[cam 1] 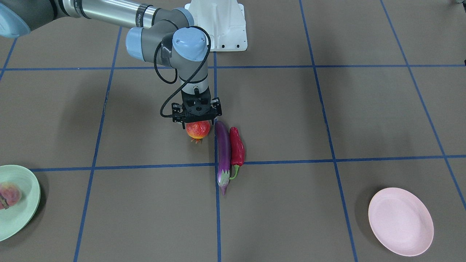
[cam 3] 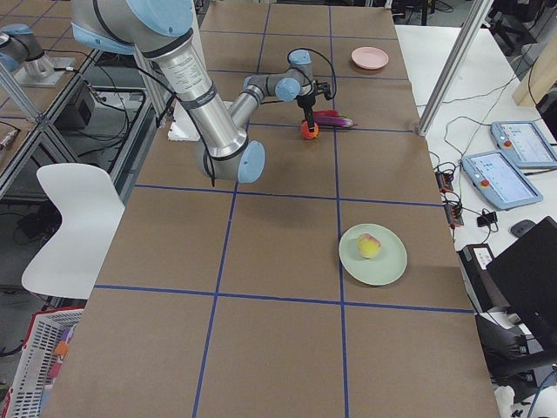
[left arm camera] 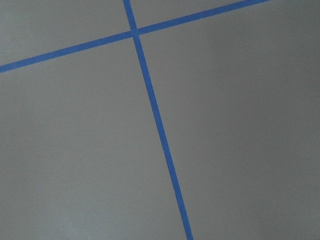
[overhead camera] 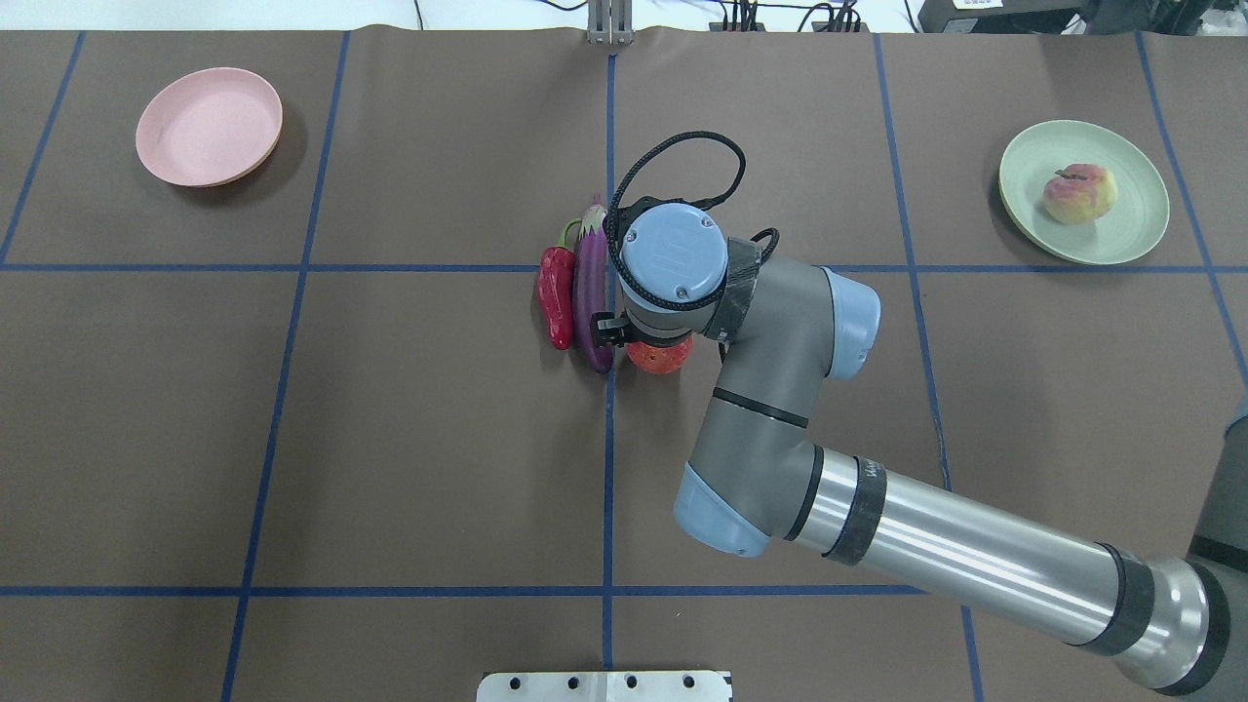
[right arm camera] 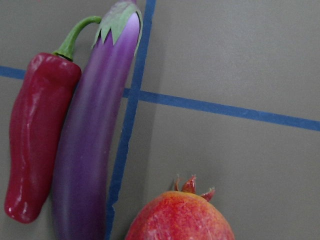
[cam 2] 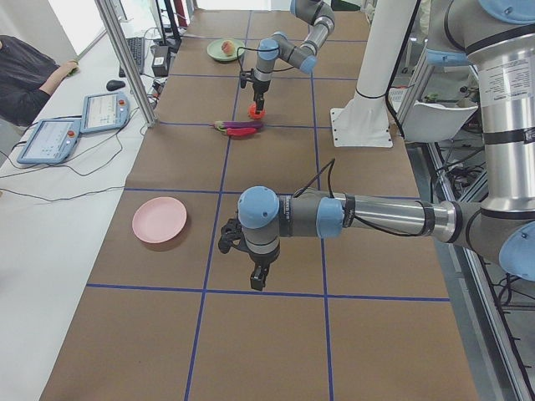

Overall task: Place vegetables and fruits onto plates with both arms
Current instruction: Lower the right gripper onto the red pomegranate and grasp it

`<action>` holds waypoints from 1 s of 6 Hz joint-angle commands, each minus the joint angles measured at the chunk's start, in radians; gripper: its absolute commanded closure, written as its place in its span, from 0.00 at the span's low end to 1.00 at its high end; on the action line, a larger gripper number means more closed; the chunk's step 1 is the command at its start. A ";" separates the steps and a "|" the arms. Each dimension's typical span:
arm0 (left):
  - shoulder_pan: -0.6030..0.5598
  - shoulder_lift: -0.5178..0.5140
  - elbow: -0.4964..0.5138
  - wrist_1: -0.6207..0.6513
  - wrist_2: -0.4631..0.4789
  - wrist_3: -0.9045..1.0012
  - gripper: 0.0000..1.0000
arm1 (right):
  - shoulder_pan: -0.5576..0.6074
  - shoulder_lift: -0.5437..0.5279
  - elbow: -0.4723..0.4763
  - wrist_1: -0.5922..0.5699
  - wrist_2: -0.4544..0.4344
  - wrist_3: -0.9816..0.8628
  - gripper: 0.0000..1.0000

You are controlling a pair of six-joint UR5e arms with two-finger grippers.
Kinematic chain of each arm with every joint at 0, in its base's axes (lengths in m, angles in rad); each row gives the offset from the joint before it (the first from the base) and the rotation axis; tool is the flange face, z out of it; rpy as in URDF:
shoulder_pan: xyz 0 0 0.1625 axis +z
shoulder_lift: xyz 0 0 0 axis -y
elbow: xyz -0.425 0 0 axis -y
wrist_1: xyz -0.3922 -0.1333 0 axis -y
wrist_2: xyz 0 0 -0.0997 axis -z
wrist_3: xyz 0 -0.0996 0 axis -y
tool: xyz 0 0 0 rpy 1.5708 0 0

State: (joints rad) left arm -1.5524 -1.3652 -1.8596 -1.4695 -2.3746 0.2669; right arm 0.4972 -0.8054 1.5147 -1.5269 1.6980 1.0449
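My right gripper [cam 1: 197, 124] hangs straight down over the round red-orange fruit [cam 1: 198, 130], its fingers open just above it. The fruit sits at table level and fills the bottom of the right wrist view [right arm camera: 180, 217]. Just beside it lie the purple eggplant [cam 1: 222, 153] and the red chili pepper [cam 1: 236, 145], touching side by side. The pink and yellow peach [overhead camera: 1079, 193] lies on the mint green plate [overhead camera: 1121, 239]. The pink plate [overhead camera: 209, 127] holds nothing. My left gripper [cam 2: 257, 280] shows only in the exterior left view, low over bare table near the pink plate [cam 2: 160, 220]; it is open.
Brown table cover with blue tape grid lines [left arm camera: 155, 115]. The white base block [cam 1: 222, 25] stands at the robot's edge. My right forearm [overhead camera: 955, 556] stretches across the right half of the table. Tablets and cables lie along the operators' side [cam 2: 50, 138].
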 commanded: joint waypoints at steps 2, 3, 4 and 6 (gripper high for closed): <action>0.000 0.000 0.000 -0.009 0.000 -0.002 0.00 | -0.020 0.006 -0.047 0.007 -0.032 -0.028 0.81; 0.000 0.000 0.002 -0.009 0.000 -0.002 0.00 | 0.007 0.014 -0.042 0.004 -0.017 -0.052 1.00; 0.000 0.000 0.005 -0.009 0.000 -0.002 0.00 | 0.080 0.014 -0.030 0.002 0.061 -0.118 1.00; 0.000 -0.002 0.005 -0.011 -0.002 -0.002 0.00 | 0.308 -0.041 -0.025 0.028 0.263 -0.378 1.00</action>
State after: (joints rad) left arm -1.5524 -1.3656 -1.8549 -1.4792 -2.3750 0.2654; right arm 0.6955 -0.8146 1.4876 -1.5139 1.8665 0.8013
